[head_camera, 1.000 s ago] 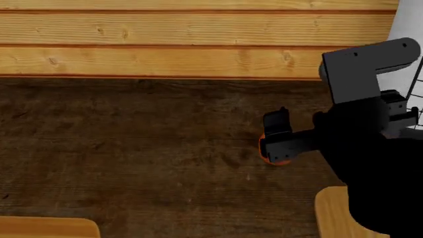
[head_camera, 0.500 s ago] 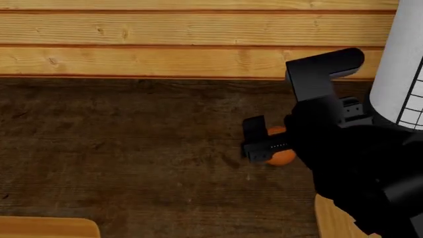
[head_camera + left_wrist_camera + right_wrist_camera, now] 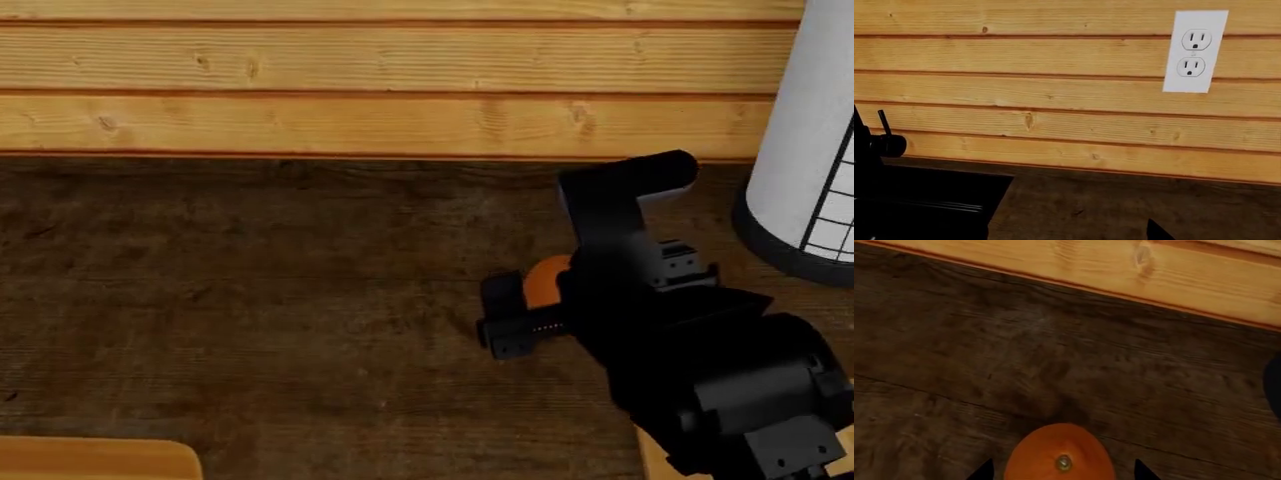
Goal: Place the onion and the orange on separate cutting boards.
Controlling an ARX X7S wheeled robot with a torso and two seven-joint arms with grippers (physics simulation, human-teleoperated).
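The orange (image 3: 543, 279) sits between the fingers of my right gripper (image 3: 531, 300), right of the middle of the dark wooden counter. In the right wrist view the orange (image 3: 1059, 456) fills the gap, stem nub facing the camera, with a dark fingertip (image 3: 985, 471) on each side. The gripper looks open around it. A golden-orange cutting board (image 3: 94, 458) shows at the near left edge. A corner of the other board (image 3: 649, 452) peeks out under my right arm. The onion is out of view. My left gripper (image 3: 1067, 236) shows one fingertip (image 3: 1157, 233) far off centre, and is empty.
A white cylinder with a dark base (image 3: 805, 130) stands at the right, close to my right arm. The plank wall (image 3: 374, 90) runs along the back. The left wrist view shows a black sink (image 3: 921, 200), a faucet knob (image 3: 887, 145) and a wall outlet (image 3: 1195, 50).
My right arm has swung left and lower over the orange. The orange has not moved.
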